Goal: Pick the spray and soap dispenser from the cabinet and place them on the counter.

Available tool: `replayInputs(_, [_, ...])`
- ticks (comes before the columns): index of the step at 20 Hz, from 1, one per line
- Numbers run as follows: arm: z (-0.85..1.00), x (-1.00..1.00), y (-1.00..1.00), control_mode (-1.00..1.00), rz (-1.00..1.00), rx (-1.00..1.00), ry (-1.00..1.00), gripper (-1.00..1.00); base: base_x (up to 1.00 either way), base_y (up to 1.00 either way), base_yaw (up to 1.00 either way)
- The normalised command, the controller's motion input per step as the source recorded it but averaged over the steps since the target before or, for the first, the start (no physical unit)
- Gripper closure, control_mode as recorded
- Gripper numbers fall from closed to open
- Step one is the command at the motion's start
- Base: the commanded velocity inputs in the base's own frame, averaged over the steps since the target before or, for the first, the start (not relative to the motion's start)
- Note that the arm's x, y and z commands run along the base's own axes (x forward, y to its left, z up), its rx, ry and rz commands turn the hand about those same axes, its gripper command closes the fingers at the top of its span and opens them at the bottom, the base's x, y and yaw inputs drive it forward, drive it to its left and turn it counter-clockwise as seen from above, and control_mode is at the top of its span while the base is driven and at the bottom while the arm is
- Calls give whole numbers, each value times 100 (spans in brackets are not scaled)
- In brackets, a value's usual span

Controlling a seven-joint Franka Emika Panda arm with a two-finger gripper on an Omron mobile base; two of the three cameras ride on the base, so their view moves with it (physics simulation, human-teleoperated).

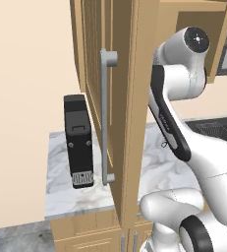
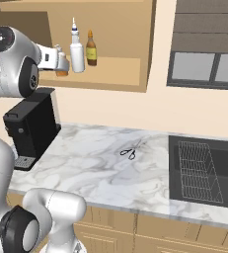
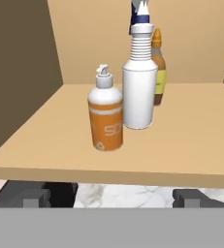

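I hold my claw point(image 3: 106, 197) wide open and empty in front of the cabinet point(image 2: 118, 74) shelf, because the soap dispenser point(image 3: 105, 116) and the spray point(image 3: 139, 82) stand there just beside each other, not yet on the bench point(image 2: 110, 170).

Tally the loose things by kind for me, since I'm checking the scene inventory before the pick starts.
Bottles on the cabinet shelf: 3 (spray, soap dispenser, brown bottle)
Scissors on the counter: 1
Coffee machine on the counter: 1
Total: 5
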Motion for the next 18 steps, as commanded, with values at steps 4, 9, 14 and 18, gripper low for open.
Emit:
replayInputs(4, [0, 18, 3, -100, 0, 0, 0, -100, 0, 0, 0])
replayInputs(9, [0, 23, 0, -100, 0, 0, 1, -100, 0, 0, 0])
replayInputs(14, [0, 23, 0, -100, 0, 0, 0, -100, 0, 0, 0])
replayInputs(18, [0, 20, 0, -100, 0, 0, 0, -100, 0, 0, 0])
